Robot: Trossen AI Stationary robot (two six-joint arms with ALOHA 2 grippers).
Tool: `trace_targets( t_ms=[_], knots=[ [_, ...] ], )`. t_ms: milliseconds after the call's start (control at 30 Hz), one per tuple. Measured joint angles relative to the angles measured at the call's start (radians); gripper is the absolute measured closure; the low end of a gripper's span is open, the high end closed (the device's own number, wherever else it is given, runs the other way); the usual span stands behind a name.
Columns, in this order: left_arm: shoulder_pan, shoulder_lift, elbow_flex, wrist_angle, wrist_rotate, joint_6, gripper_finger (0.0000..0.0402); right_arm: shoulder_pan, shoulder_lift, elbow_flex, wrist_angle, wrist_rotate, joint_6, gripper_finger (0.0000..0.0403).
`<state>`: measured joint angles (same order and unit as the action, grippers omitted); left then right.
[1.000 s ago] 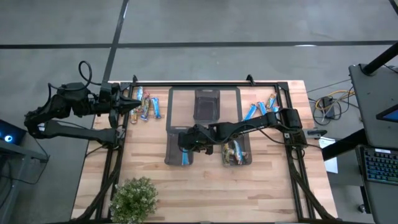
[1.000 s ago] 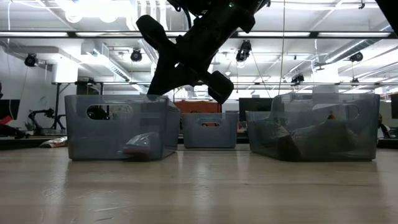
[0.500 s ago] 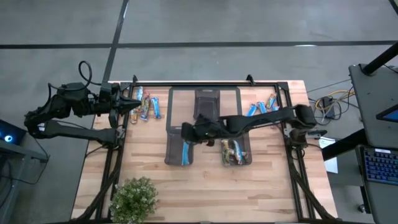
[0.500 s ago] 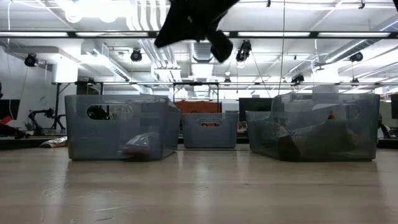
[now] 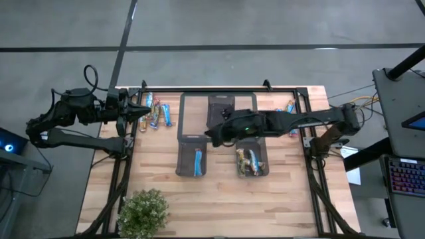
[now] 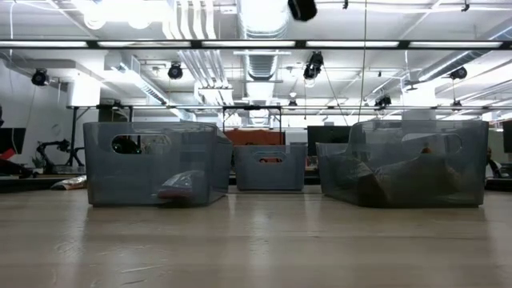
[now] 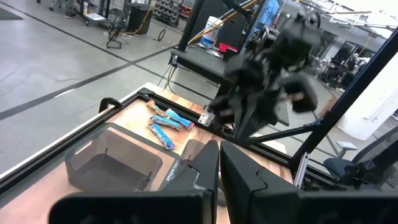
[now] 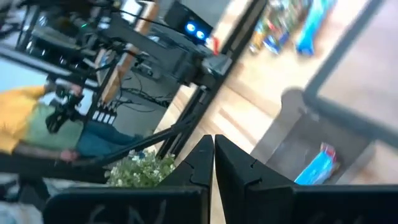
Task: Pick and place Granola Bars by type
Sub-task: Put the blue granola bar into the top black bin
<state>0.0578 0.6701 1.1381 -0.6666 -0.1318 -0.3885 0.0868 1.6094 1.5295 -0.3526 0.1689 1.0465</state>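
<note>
My right tool (image 5: 214, 131), fingers together and empty, has pulled up and back from the left bin (image 5: 194, 154) and now hangs over the bench's (image 5: 219, 206) middle, between the three bins. It leaves a blue bar (image 5: 198, 162) lying in that bin, so I judge that drop done. The right bin (image 5: 253, 159) holds mixed brownish bars (image 5: 249, 161); the far bin (image 5: 221, 109) looks empty. More bars (image 5: 158, 116) wait beside my left tool (image 5: 147, 110), which sits closed at the bench's left edge, and a few (image 5: 291, 107) past my right arm.
</note>
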Motion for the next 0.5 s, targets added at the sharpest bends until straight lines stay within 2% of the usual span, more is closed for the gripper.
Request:
trace_targets(
  t_ms=[233,500],
  knots=[
    [0.000,0.000,0.000,0.000,0.000,0.000,0.0401,0.001,-0.126,0.000,-0.071,0.031,-0.269,0.0394],
    [0.000,0.000,0.000,0.001,0.000,0.002,0.0401,0.000,-0.254,-0.001,-0.246,0.109,-0.438,0.0394]
  ],
)
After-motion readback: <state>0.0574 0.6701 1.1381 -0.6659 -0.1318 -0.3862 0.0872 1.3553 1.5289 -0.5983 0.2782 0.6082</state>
